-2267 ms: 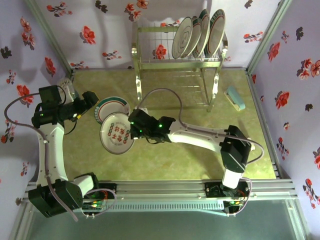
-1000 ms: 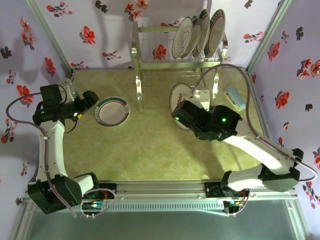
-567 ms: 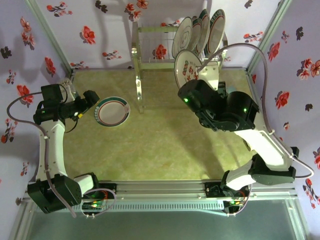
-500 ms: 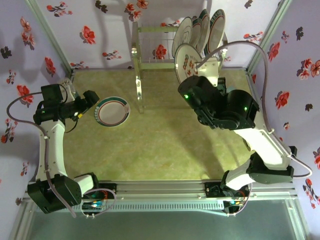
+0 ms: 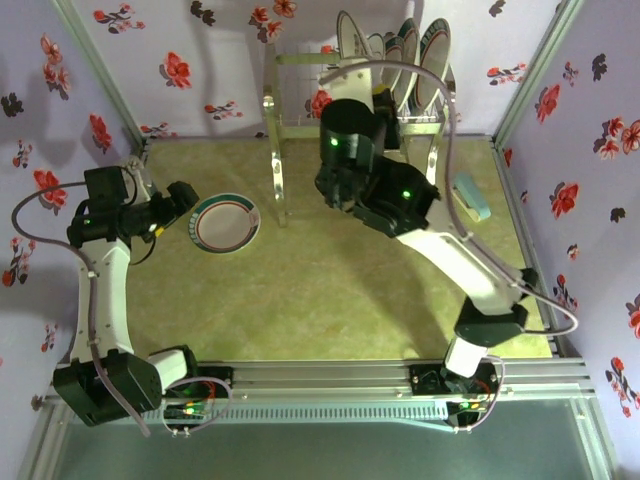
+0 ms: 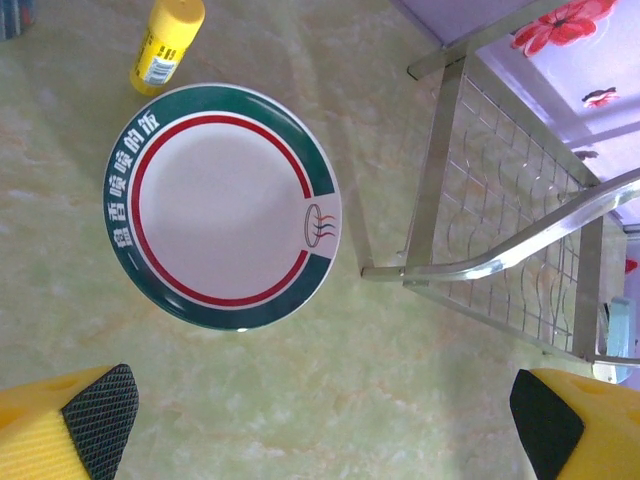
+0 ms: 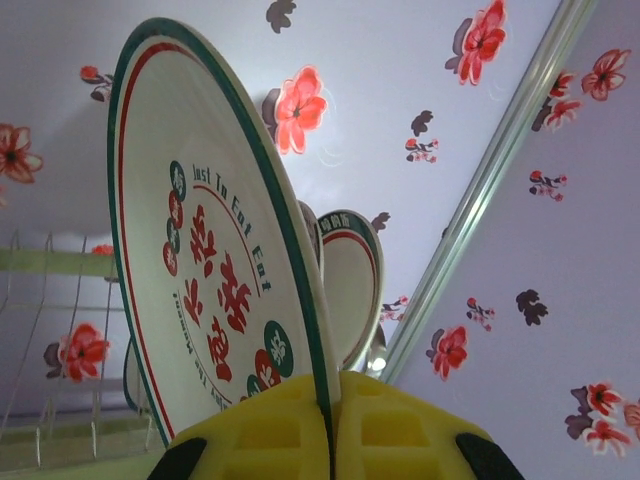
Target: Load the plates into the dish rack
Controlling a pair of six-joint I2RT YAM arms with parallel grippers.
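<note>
My right gripper (image 7: 328, 410) is shut on the rim of a red-patterned plate (image 7: 220, 260), held upright and edge-on. From above, this plate (image 5: 347, 38) stands over the top of the dish rack (image 5: 300, 130), left of the banded plates (image 5: 420, 50) standing in its slots. Another racked plate (image 7: 358, 285) shows just behind the held one. One green-and-red banded plate (image 5: 226, 222) lies flat on the table, also seen from the left wrist (image 6: 222, 205). My left gripper (image 6: 320, 430) hovers open beside this plate (image 5: 226, 222), with nothing between its fingers.
A yellow bottle (image 6: 165, 42) lies just beyond the flat plate. The rack's metal legs (image 6: 438, 180) stand right of that plate. A pale blue block (image 5: 470, 197) rests on the table at the right. Floral walls close in the back and sides.
The right arm has swung the red-patterned plate up and leftward from in front of the rack to above its top. The left arm and the flat plate stayed put.
</note>
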